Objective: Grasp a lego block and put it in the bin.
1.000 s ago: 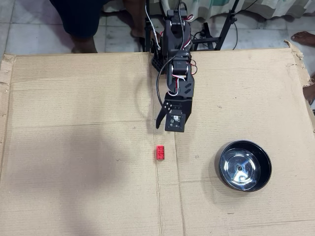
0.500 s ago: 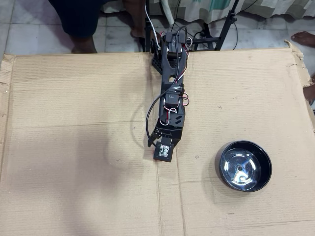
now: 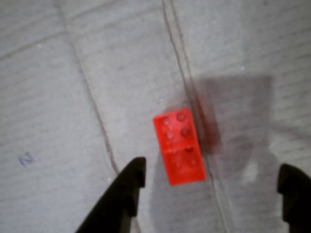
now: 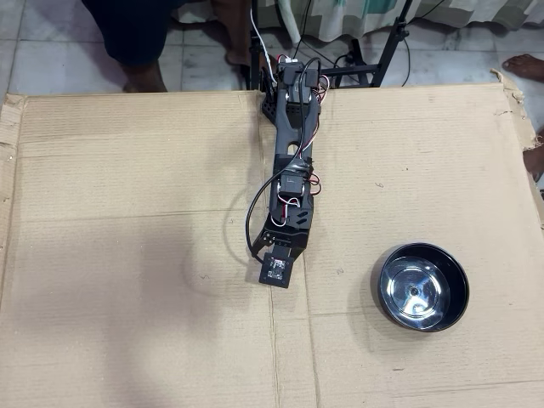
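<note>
Gripper (image 3: 209, 187) wide open, holding nothing, hovering over cardboard worktop (image 4: 127, 212). Lego block (image 3: 178, 144) lies between fingertips, nearer left finger in wrist view, skewed. Risk: uneven closing nudges or twists brick out. Bin (image 4: 422, 286) well apart, rightward in overhead view.

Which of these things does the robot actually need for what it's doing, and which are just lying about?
Part of the job:
- red lego block, lying flat between the tips of the open claw
- steel bowl, empty, off to the right in the overhead view

Just there:
- cardboard sheet under it all
- person's feet on the tiled floor
- stand legs and cables behind the arm
</note>
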`<state>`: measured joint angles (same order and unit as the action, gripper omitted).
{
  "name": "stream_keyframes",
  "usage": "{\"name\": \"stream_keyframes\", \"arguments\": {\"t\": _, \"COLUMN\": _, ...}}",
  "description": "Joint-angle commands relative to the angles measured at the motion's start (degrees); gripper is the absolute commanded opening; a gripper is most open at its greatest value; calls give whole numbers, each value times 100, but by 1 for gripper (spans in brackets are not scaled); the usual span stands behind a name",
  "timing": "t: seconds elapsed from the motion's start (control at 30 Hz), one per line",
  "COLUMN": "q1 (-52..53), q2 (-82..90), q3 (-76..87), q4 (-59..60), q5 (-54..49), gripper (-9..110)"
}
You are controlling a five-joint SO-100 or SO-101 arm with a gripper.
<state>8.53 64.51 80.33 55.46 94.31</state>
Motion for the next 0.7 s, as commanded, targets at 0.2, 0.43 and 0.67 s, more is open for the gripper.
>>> {"name": "stream_keyframes", "arguments": {"t": 0.2, "q1": -18, "q2": -35, "q3": 193, "q4": -53, "q5": 0, "gripper": 30}}
{"name": "stream_keyframes", "arguments": {"t": 0.43, "q1": -26, "q2": -255, "q3": 229, "q4": -62, "q5": 26, "gripper": 30}}
{"name": "stream_keyframes", "arguments": {"t": 0.67, "q1": -35, "q2": -422, "q3": 167, "q4": -79, "q5": -9, "gripper": 30}}
